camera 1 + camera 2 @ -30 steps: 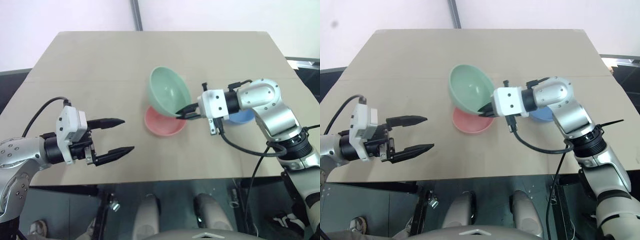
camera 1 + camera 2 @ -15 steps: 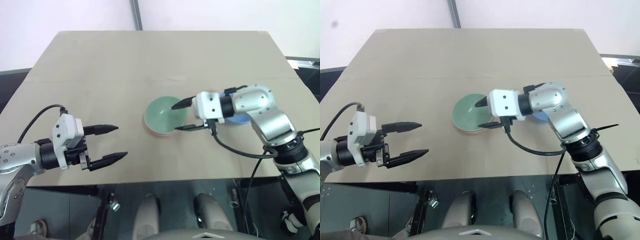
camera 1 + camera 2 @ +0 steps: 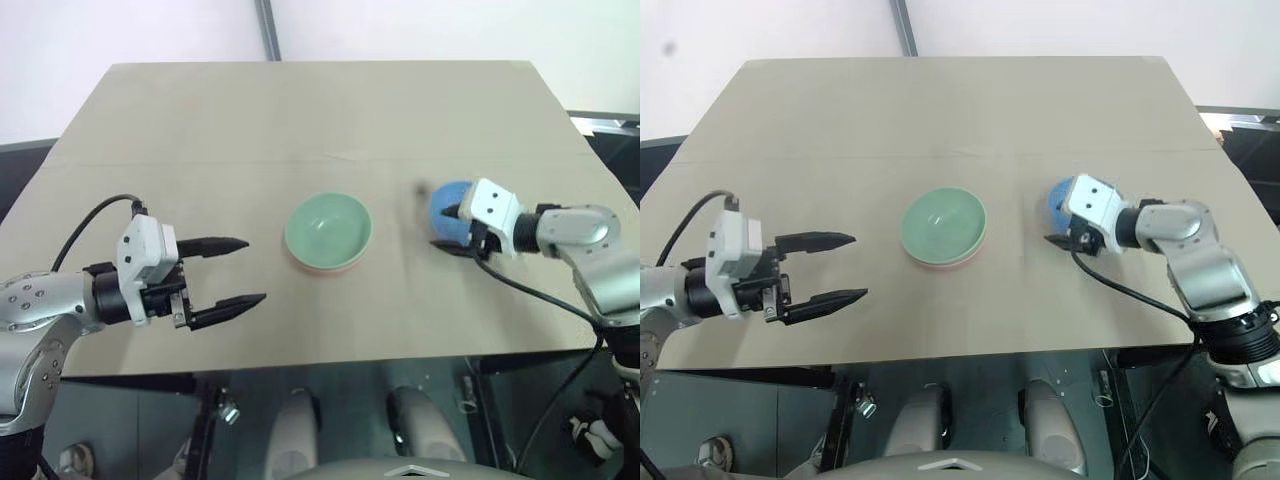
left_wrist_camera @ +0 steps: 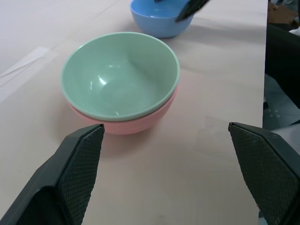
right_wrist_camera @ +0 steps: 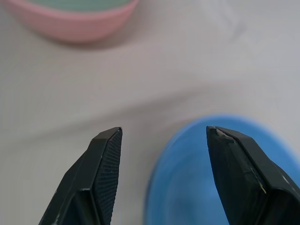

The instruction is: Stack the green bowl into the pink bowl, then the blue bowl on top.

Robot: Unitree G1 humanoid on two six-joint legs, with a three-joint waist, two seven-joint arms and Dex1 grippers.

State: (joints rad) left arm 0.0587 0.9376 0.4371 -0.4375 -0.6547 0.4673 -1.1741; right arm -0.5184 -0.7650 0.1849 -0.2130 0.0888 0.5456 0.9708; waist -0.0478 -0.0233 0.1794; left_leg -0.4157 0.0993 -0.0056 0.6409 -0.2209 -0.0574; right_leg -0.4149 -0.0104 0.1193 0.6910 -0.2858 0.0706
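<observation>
green bowl (image 3: 328, 228): pale mint, smooth, nested in pink bowl (image 4: 136, 123) at table (image 3: 300, 110) centre | blue bowl (image 3: 447, 206): sky-blue, upright, at 3 o'clock of the stack | right gripper (image 5: 161, 154): fingers apart, straddling its near rim | left gripper (image 3: 238, 270): spread wide, empty; at 9 o'clock

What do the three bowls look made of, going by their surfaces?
Green bowl: likely plastic, smooth, semi-glossy, with small light glints inside. Pink bowl under it: same plain moulded look, duller. Blue bowl: seemingly the same plastic, uniform colour, thin rim.
</observation>
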